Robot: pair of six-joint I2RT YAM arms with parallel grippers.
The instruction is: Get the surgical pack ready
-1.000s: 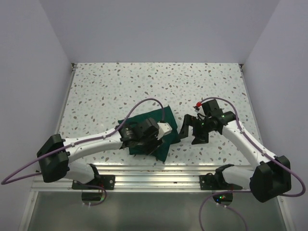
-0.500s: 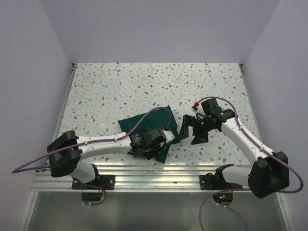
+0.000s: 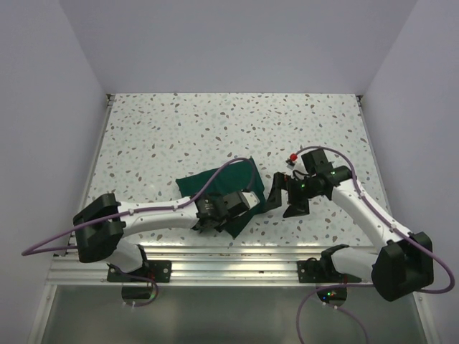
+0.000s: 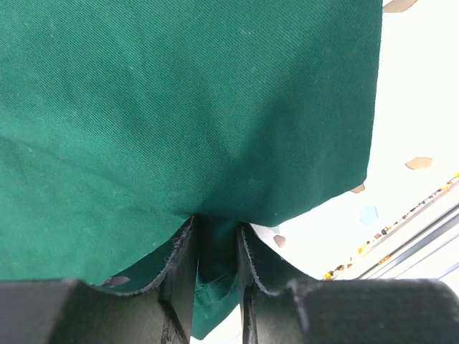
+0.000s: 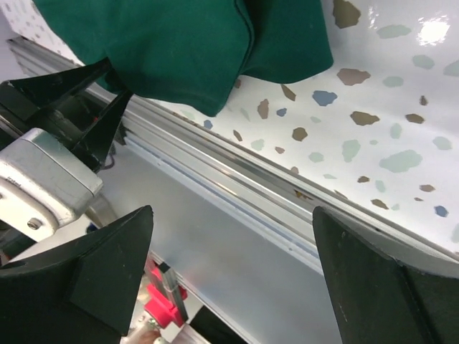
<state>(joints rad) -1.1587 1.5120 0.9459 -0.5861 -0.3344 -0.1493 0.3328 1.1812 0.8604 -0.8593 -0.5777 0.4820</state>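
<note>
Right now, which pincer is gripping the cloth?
The left pincer: it is closed on a fold of the cloth. The right pincer gapes wide, holding nothing.

**Surface finishes, quick rundown**

- Green cloth (image 4: 186, 107): woven fabric with a fine twill rib, matt, softly creased.
- Table (image 5: 387, 93): smooth hard top with a stone-chip speckle pattern. It's glossy and throws a glare spot.
- Rail (image 5: 237, 179): bare grooved metal, satin sheen.
- Right gripper (image 5: 233, 215) fingers (image 5: 373, 287): matt black plastic, faintly grainy.
- Left gripper (image 4: 214, 251) fingers (image 4: 179, 287): same dull black, rough edges.
- Arm shell (image 3: 366, 215): smooth white plastic.
</note>
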